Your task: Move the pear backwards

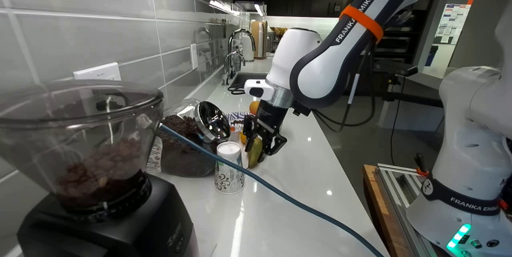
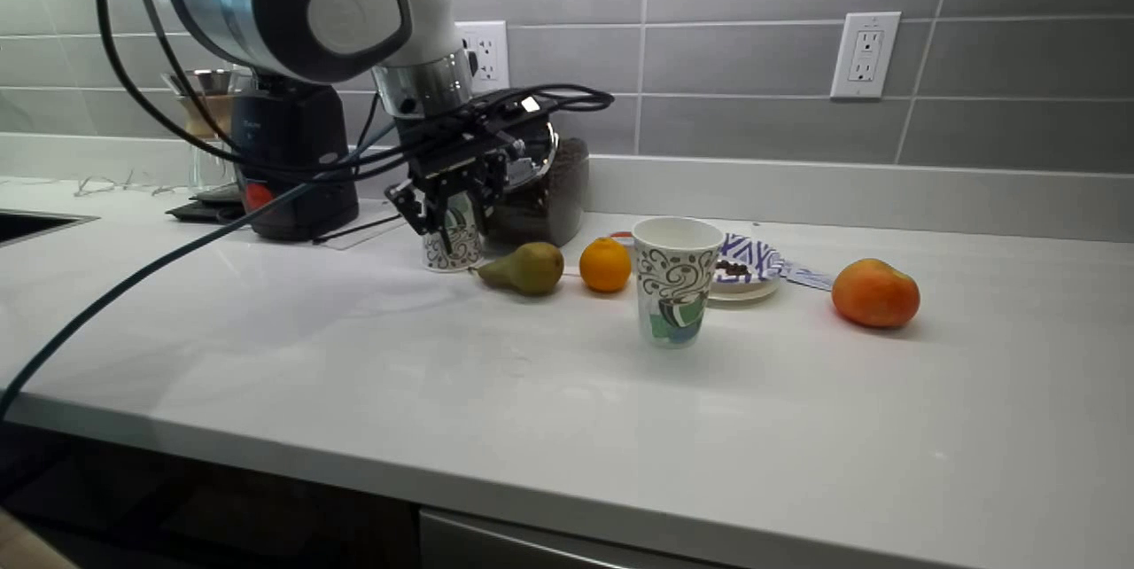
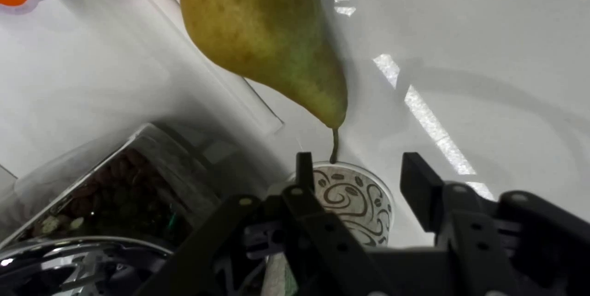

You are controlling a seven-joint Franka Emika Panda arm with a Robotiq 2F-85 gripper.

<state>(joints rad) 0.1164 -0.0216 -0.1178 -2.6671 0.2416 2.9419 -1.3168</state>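
The yellow-green pear [image 2: 529, 268] lies on its side on the white counter, beside the small orange fruit [image 2: 605, 265]. In the wrist view the pear [image 3: 276, 33] is at the top, its stem pointing down toward an upside-down patterned cup [image 3: 350, 199]. My gripper [image 3: 357, 180] is open, with nothing held between its fingers. In the wrist view the pear lies beyond the fingertips and the cup shows behind the gap. In an exterior view the gripper [image 2: 465, 232] is above the counter, at the stem side of the pear. In an exterior view the fingers partly cover the pear [image 1: 255, 155].
The patterned cup [image 1: 230, 171] stands near a clear jar of dark contents [image 1: 186, 153] with a chrome lid. An upright cup [image 2: 675, 285], a patterned bowl [image 2: 753, 254] and an orange-red fruit [image 2: 875, 293] are farther along. A blue cable [image 1: 280, 193] crosses near a coffee grinder [image 1: 120, 221].
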